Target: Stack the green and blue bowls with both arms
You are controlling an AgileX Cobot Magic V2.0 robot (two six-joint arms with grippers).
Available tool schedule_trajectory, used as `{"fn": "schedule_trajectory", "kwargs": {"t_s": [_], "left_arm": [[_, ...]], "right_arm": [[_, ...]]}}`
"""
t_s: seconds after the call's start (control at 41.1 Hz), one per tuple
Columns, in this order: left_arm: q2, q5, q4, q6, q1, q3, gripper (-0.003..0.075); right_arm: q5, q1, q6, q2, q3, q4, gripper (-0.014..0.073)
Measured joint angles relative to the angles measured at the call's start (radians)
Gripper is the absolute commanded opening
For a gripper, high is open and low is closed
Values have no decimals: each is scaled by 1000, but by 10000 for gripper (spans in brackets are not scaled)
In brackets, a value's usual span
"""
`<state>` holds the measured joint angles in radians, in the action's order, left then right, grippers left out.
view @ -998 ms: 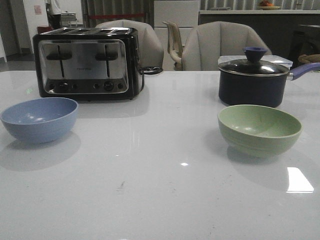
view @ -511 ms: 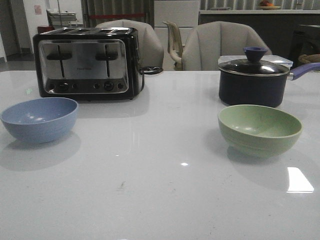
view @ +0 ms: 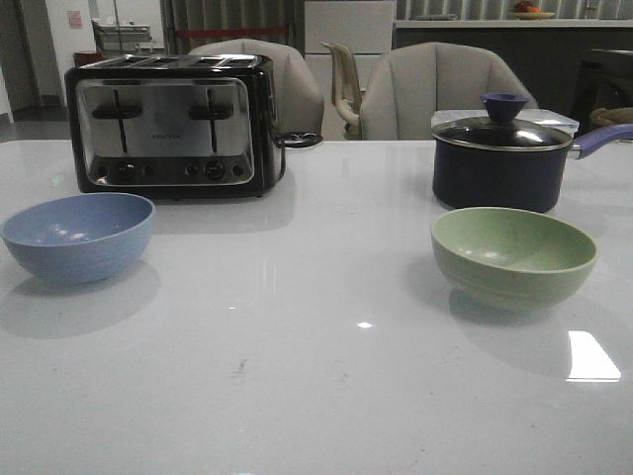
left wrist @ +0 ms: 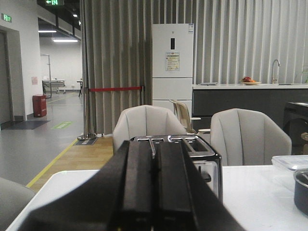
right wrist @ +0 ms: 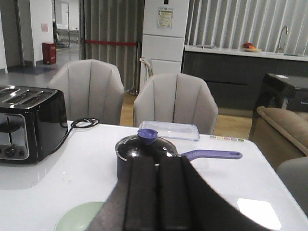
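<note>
Bowls, blue (view: 78,236) lower left and green (view: 512,255) lower right, are awaiting pickup; both grippers (left wrist: 153,192) (right wrist: 157,195) are rising closed, empty.

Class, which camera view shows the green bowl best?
The front view: the whole green bowl sits unobstructed on the table. The right wrist view catches only a sliver of its rim beside the gripper; the left wrist view misses it.

Two bowls stand on the white table (view: 316,396): one blue bowl (view: 78,236) and one green bowl (view: 513,256). There is one four-slot toaster (view: 173,124) and one dark navy pot (view: 504,158), which carries one glass lid (view: 502,132) with a blue knob. Behind the toaster, the front view shows two grey chairs (view: 445,89). One clear lidded container (right wrist: 169,130) lies just behind the pot.
</note>
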<state>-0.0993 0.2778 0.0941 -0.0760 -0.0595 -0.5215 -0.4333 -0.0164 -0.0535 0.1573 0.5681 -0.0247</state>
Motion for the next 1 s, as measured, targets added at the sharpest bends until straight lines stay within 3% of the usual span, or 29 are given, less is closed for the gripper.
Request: {"fn": "schedule_trajectory", "kwargs": {"t_s": [0.244,0.706,0.779,0.901,0.998], "left_arm": [[-189,192,12,0,0,-190,104],[-410,382,16,0,0,-136,104],[-426,385,16,0,0,-133,104],[-449,387,16,0,0,-130,127],[-461,387,16,0,0,-129,269]], "right_arm": [[-179,0,0,220,146,0,44],[-308,0,0,557,146,0,50],[-312,0,0,594,146,0,98],[-312,0,0,645,144,0,337],[-295,0,0,680,144,0,521]]}}
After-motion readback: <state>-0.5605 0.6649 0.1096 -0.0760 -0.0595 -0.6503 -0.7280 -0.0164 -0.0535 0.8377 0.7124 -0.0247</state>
